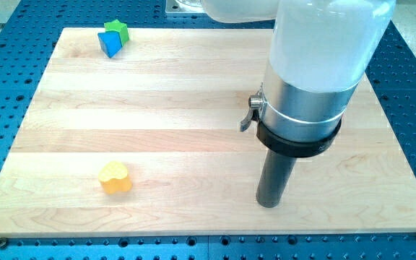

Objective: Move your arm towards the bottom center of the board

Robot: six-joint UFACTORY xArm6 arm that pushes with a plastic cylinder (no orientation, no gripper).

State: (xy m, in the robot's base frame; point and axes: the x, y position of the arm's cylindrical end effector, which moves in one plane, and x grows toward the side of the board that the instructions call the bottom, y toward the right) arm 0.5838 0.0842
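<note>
My tip (269, 204) rests on the wooden board (193, 108) at the lower right of the view, near the bottom edge and right of the board's middle. A yellow heart-shaped block (114, 178) lies far to the tip's left at the lower left. A green star-shaped block (116, 29) and a blue block (110, 45) sit touching each other at the view's top left, far from the tip. The tip touches no block.
The white and silver arm body (316, 65) rises over the right part of the board and hides what is behind it. A blue perforated table (6, 108) surrounds the board on all sides.
</note>
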